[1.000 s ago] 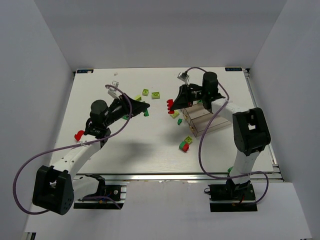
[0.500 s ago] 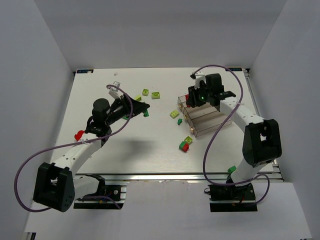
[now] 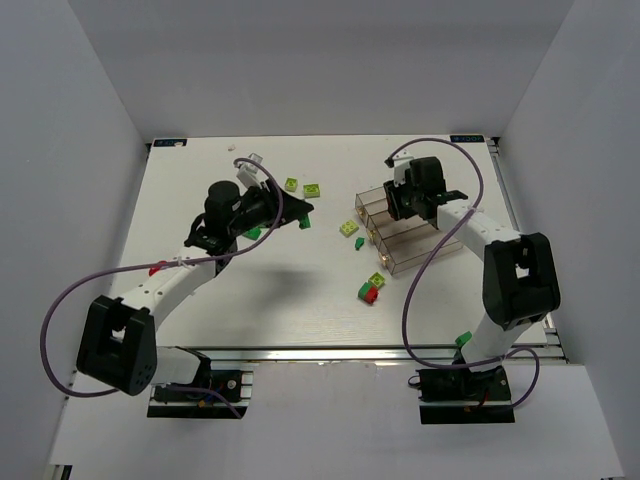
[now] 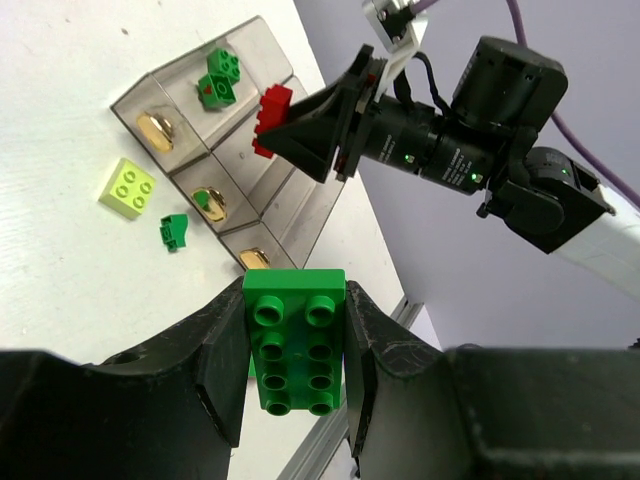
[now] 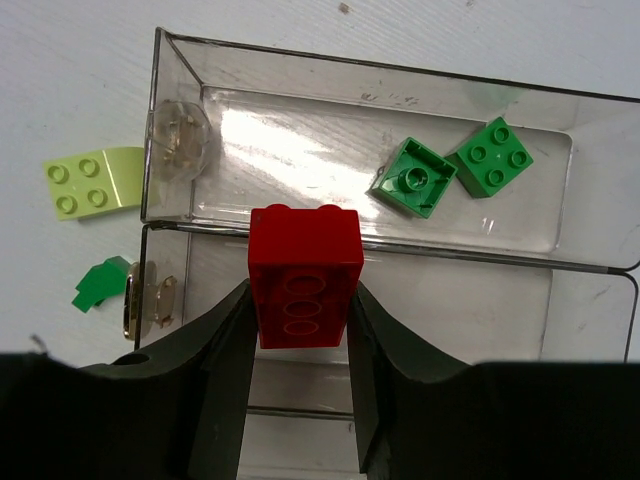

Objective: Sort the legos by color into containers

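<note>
Right gripper (image 5: 300, 335) clamped on red brick (image 5: 303, 268), over containers (image 5: 300, 140), at wall between two bins. Left gripper (image 4: 295, 395) clamped on green brick (image 4: 294, 335), left of containers.

Clear smoky plastic three-bin tray (image 5: 300, 140) was glossy, white glare on its floor. Both the red studded plastic brick (image 5: 305, 262) and the long green plastic brick (image 4: 295, 340) looked smooth, semi-gloss. Black fingers (image 5: 225, 370) of right gripper (image 5: 300, 290) were matt. White tabletop (image 5: 90, 60) was matt, faintly grained.
</note>
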`<action>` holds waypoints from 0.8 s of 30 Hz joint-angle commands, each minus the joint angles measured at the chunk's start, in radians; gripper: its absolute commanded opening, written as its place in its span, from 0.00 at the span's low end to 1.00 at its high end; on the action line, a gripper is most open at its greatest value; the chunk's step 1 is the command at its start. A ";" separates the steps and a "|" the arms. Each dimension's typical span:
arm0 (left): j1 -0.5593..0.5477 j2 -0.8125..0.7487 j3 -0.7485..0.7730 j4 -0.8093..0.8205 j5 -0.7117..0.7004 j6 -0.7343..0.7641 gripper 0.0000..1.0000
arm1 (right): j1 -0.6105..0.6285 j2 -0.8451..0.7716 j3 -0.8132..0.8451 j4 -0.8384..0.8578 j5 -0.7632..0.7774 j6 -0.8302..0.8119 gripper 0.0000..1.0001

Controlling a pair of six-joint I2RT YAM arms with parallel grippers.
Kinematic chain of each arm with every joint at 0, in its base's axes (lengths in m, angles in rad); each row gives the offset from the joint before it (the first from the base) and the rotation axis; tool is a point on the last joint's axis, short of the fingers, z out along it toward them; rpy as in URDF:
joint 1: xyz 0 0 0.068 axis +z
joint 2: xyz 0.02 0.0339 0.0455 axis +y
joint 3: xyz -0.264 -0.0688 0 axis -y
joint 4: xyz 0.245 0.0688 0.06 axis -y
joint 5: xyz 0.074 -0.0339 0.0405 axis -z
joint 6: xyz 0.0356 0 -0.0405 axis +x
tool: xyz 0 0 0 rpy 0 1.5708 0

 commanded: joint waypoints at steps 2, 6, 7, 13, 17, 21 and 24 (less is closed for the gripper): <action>-0.044 0.039 0.071 -0.016 -0.032 0.024 0.00 | 0.000 0.028 0.014 0.048 0.016 -0.020 0.19; -0.070 0.107 0.142 -0.032 -0.055 0.045 0.00 | -0.005 0.033 0.001 0.040 -0.008 -0.017 0.34; -0.073 0.124 0.160 -0.042 -0.066 0.056 0.00 | -0.003 0.031 -0.003 0.039 -0.011 -0.016 0.45; -0.104 0.318 0.362 -0.128 -0.112 0.106 0.00 | -0.031 -0.011 0.003 0.007 -0.057 0.019 0.65; -0.150 0.484 0.553 -0.228 -0.158 0.163 0.00 | -0.072 -0.077 0.032 -0.068 -0.220 0.004 0.77; -0.177 0.654 0.785 -0.309 -0.199 0.203 0.00 | -0.161 -0.169 0.008 -0.090 -0.495 -0.082 0.81; -0.191 0.789 0.912 -0.374 -0.233 0.231 0.00 | -0.201 -0.208 -0.011 -0.107 -0.591 -0.102 0.66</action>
